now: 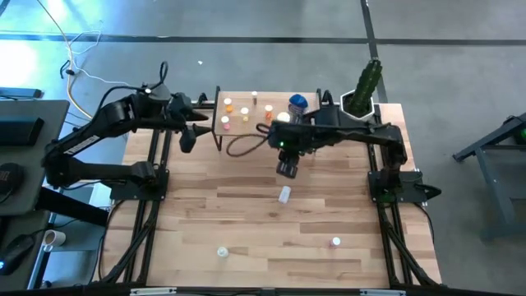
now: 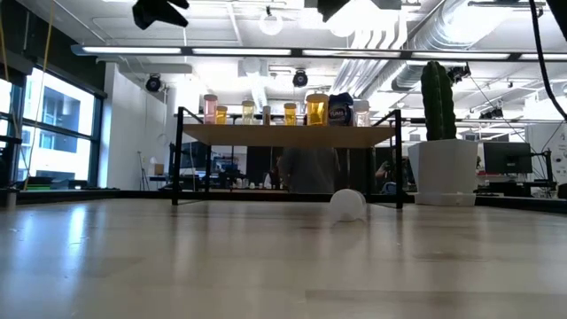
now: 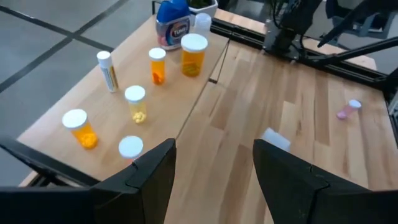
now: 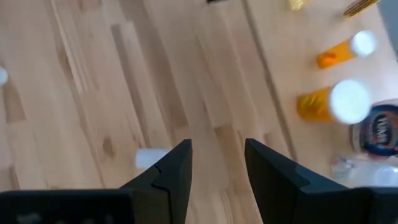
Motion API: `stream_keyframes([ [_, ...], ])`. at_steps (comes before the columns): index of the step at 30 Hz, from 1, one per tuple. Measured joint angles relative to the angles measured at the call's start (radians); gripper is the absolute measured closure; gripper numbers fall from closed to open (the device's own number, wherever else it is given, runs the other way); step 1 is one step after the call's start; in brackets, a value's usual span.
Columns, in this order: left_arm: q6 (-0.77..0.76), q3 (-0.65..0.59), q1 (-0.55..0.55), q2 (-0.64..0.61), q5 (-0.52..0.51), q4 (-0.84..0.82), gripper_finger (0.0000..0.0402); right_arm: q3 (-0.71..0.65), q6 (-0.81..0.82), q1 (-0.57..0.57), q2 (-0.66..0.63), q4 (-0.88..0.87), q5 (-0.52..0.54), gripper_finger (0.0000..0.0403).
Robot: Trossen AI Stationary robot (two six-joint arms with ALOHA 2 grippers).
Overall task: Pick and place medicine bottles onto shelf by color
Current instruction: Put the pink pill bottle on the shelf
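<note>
From above, the right gripper [image 1: 287, 169] hangs released over a white bottle [image 1: 284, 194] lying on the table [image 1: 246, 222], the left gripper [image 1: 187, 138] open beside the shelf [image 1: 246, 123] — whose orange bottles [image 3: 193, 55] hold pills in the left wrist view.

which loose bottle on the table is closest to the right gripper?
The white bottle lying on its side mid-table, just in front of the right gripper. The other two loose ones, the pink bottle and another small bottle, sit near the table's front edge.
</note>
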Motion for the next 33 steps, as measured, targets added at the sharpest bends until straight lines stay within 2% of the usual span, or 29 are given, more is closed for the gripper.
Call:
stream_keyframes([
  [5,-0.015,0.000,-0.011,-0.043,-0.001,-0.033,0.0197,-0.171,0.030,0.035,-0.065,0.004,-0.001,0.0265],
  [10,-0.028,0.000,-0.010,-0.080,-0.001,-0.032,0.0197,-0.421,0.132,0.066,-0.216,0.118,-0.005,0.0265],
  [15,-0.061,0.000,-0.010,-0.097,-0.001,-0.032,0.0197,-0.664,0.290,0.117,-0.398,0.267,-0.056,0.0265],
  [19,-0.076,0.000,-0.010,-0.100,-0.001,-0.032,0.0197,-0.823,0.459,0.173,-0.523,0.331,-0.057,0.0265],
  [26,-0.090,0.000,-0.010,-0.100,-0.001,-0.031,0.0197,-1.017,0.645,0.324,-0.665,0.411,-0.057,0.0265],
  [33,-0.129,0.000,-0.010,-0.100,-0.001,-0.031,0.0197,-1.146,0.732,0.504,-0.696,0.492,-0.043,0.0265],
])
